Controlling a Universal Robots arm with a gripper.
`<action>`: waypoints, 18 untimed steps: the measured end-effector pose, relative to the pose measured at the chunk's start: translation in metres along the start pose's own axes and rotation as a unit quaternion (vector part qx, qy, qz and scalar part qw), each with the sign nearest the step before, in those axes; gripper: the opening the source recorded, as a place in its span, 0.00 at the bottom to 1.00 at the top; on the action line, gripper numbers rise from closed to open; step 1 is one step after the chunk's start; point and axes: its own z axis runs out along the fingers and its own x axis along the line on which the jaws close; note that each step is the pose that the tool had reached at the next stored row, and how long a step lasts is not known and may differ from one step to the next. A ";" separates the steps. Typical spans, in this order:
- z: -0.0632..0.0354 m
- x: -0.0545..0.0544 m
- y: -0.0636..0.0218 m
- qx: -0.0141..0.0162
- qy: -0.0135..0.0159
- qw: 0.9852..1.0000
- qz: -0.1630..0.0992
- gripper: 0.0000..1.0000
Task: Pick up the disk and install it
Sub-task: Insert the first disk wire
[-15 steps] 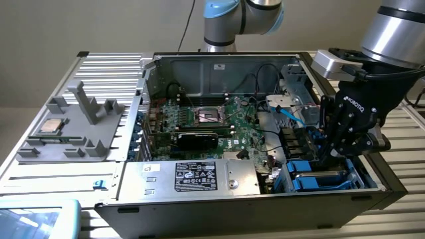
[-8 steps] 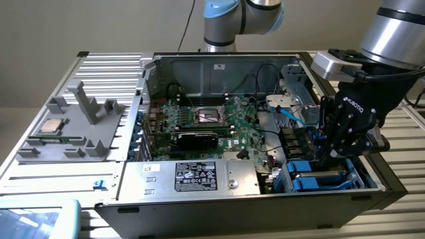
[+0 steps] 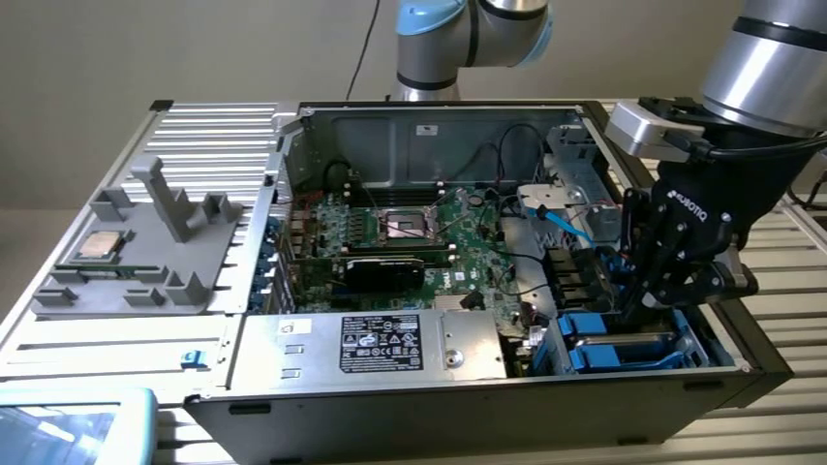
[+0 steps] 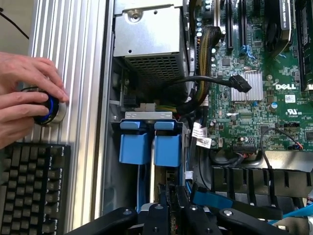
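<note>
The disk (image 4: 167, 147), silver with a blue frame, is seen on edge in the bay (image 4: 149, 115), squeezed beside a second blue holder (image 4: 134, 143). The gripper (image 4: 172, 208) is set just over it, jaws almost closed; a grip cannot be told.

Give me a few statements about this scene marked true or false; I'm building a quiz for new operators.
1. The pincer hangs over the blue carriers in the drive bay of the case. True.
2. The case is closed. False: it is open, and the motherboard shows.
3. A hand rests on a round knob next to a keyboard. True.
4. The processor chip sits on the motherboard. False: it lies on the grey fixture outside the case, at the exterior view's left.
</note>
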 end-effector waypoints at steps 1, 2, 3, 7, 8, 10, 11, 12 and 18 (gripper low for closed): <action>0.0000 0.000 0.0000 0.000 0.000 1.000 0.000 0.16; -0.0001 0.000 0.0000 0.000 0.000 1.000 0.000 0.16; -0.0002 0.000 -0.0001 0.000 0.000 1.000 0.000 0.16; -0.0003 0.001 -0.0010 0.000 0.000 1.000 0.000 0.16; -0.0003 0.001 -0.0012 0.000 0.000 1.000 0.000 0.16; -0.0002 0.001 -0.0013 0.000 0.000 1.000 0.000 0.16; -0.0001 0.001 -0.0014 0.000 0.000 1.000 0.000 0.16; 0.0000 0.001 -0.0014 0.000 0.000 1.000 0.000 0.16; 0.0014 0.001 -0.0016 0.000 0.000 1.000 0.001 0.16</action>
